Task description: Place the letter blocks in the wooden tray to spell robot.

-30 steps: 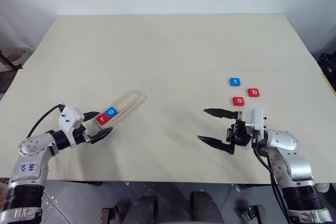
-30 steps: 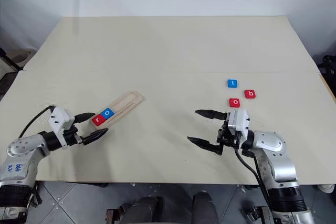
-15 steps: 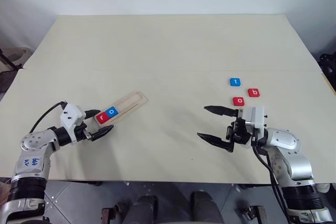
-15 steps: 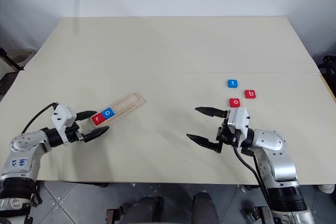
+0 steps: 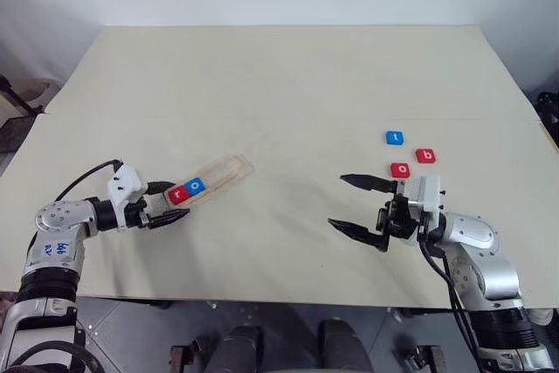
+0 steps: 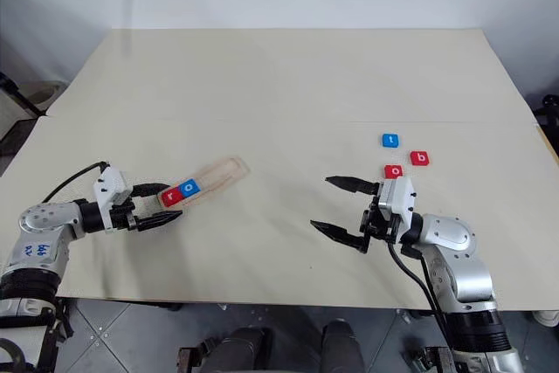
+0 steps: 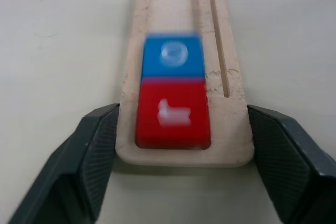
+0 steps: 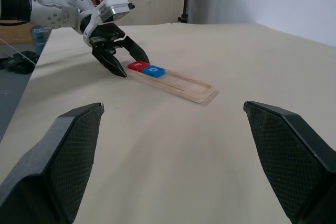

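The wooden tray (image 5: 225,169) lies slanted at the table's front left, with a red "r" block (image 5: 178,193) and a blue "o" block (image 5: 196,186) at its near end. My left gripper (image 5: 177,201) is closing around that near end, one finger beside each long side, as the left wrist view shows for the tray (image 7: 173,3) and red block (image 7: 172,113). At the right, my right gripper (image 5: 337,201) hovers wide open and holds nothing. Beyond it lie a blue "t" block (image 5: 395,137), a red "b" block (image 5: 425,155) and a red "o" block (image 5: 400,169).
The pale table (image 5: 288,85) is wide and bare between the two arms and toward the back. Its front edge runs just below both grippers. A seam crosses the tabletop from left to right.
My left gripper slid forward around the tray's near end and closed in on its sides. The tray has swung slightly. The right gripper and the loose blocks have not moved.
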Motion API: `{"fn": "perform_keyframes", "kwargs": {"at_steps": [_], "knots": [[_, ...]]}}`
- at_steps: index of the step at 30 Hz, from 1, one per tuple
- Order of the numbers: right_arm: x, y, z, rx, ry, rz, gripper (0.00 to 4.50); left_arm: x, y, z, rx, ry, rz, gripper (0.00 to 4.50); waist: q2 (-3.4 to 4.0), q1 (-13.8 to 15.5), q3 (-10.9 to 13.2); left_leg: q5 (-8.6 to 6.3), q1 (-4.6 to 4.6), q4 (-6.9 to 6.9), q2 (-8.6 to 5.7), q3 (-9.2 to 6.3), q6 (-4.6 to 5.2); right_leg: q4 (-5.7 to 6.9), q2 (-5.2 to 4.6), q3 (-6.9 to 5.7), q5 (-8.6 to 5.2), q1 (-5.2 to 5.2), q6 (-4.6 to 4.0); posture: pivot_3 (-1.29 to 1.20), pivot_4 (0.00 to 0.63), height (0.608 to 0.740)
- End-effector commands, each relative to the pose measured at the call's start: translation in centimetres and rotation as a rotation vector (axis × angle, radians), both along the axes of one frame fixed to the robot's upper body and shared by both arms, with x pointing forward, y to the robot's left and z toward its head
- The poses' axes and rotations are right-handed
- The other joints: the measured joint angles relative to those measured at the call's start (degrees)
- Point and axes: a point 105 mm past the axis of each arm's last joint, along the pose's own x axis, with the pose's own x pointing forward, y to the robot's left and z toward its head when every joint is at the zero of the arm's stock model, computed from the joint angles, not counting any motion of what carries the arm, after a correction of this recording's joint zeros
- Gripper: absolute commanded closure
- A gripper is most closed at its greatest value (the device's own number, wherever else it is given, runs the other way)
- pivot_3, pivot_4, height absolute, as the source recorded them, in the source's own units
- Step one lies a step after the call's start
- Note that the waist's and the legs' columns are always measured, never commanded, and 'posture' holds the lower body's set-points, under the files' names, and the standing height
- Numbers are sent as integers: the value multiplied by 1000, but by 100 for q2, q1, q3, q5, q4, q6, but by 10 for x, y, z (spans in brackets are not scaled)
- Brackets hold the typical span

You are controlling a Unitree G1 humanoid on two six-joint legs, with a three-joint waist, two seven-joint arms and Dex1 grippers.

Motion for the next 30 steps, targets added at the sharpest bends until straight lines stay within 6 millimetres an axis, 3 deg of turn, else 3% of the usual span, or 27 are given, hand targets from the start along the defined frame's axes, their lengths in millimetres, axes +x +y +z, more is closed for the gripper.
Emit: {"fn": "perform_keyframes", "kwargs": {"at_steps": [1,4,10,16,24,30], "knots": [[-5,-2,12,9,-51,-2,0,-10,-2,-24,17,74,-6,1102,3,-2,-2,0,0,0,0,0,0,1,0,0,0,0,0,0,150,740],[-5,-6,12,0,-47,-11,0,-8,-17,-12,-10,5,-61,1102,5,5,-3,0,0,0,0,0,0,1,0,0,0,0,0,0,150,740],[-10,-27,11,-45,-18,-59,0,-9,-70,9,11,-100,-283,1102,1,119,0,-4,-9,14,-5,-1,6,-3,-4,-1,2,2,2,0,150,740],[-31,-57,4,-106,41,-141,0,-14,-124,4,91,-66,-523,1102,-8,148,5,-5,-15,14,-4,6,7,-6,-2,-2,2,1,3,0,150,740],[-63,-76,-4,-132,105,-227,0,-1,-158,-5,118,-47,-595,1102,-16,154,8,-6,-11,15,0,19,10,-15,2,-1,4,5,6,0,150,740],[-68,-78,-6,-138,112,-249,0,3,-169,-13,121,-22,-617,1102,-18,161,7,-8,-4,23,0,19,13,-21,2,-2,5,21,9,0,150,740]]}}
